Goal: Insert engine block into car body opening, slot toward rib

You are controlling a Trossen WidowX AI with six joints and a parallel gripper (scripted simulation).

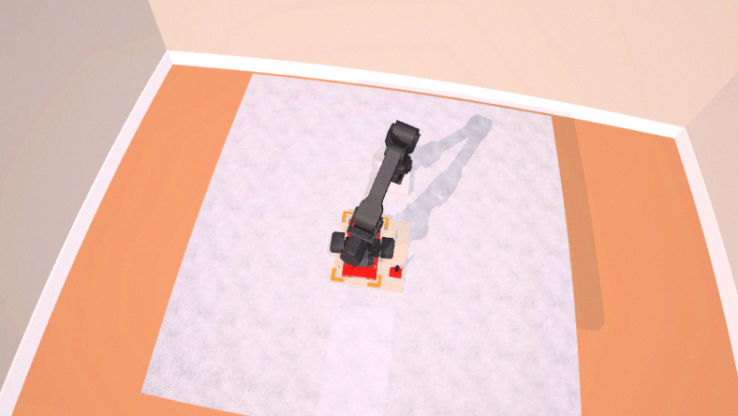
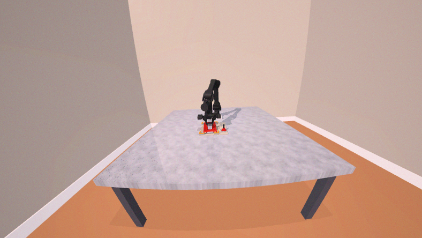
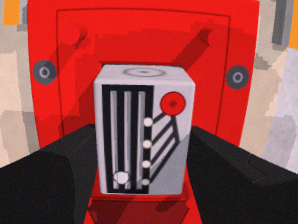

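The jaws are clenched on the engine block [image 3: 145, 129], one dark finger [image 3: 49, 176] pressed to each flank, so the gripper [image 3: 143, 183] holds it from above with the block dead centre between the fingertips. The block is a grey box with black stripes, white dots and a red dot on the face toward the wrist camera; its long axis runs up the wrist view, along the line of the fingers and not across them. It hangs directly over the red car body [image 3: 143, 23], framed by the recessed rectangle of the opening, with a grey bolt head at either side. Whether it has entered the opening at all cannot be told from here. From the side view the gripper [image 2: 209, 123] stands low over the red car body on its pale base plate [image 2: 225, 133], on the table [image 2: 236, 153]. The coming move looks like a straight push down; the rib and slot are not distinguishable, so their matching is unconfirmed.
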